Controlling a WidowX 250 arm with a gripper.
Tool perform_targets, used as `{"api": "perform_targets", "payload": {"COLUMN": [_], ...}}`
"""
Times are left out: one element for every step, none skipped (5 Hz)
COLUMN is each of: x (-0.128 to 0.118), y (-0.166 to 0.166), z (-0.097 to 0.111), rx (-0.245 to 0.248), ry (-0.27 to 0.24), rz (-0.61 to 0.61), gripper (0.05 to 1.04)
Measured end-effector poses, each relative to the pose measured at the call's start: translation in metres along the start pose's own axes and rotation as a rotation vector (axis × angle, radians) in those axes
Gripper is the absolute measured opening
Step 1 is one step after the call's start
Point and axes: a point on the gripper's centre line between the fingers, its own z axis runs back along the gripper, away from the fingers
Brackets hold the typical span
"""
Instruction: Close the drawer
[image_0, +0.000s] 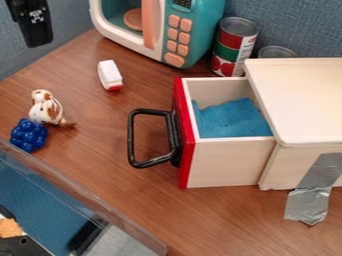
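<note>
The box (300, 107) is standing at the right; the microwave (194, 12) is standing near the top; the drawer (230, 162) is jutting open leftward from the box; the gripper (33, 25) is hanging at upper left, spread or pressed together, I cannot tell.

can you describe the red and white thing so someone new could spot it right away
Find the teal toy microwave at the top. On the table just below it lies a small white block with a red end, unlike the spotted figure and blue cluster.
</note>
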Motion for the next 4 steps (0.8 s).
{"api": "perform_targets", "payload": {"x": [-0.001,-0.005,-0.010,-0.011], "y": [-0.001,-0.014,-0.022,-0.038], "z": [-0.006,-0.029,-0.046,-0.061], "rx": [-0.017,-0.013,0.003,0.009], "ry": [0.011,0.051,0.080,0.101], "rz": [-0.001,-0.087,-0.145,-0.243], "gripper": [1.000,1.000,1.000,1.000]}}
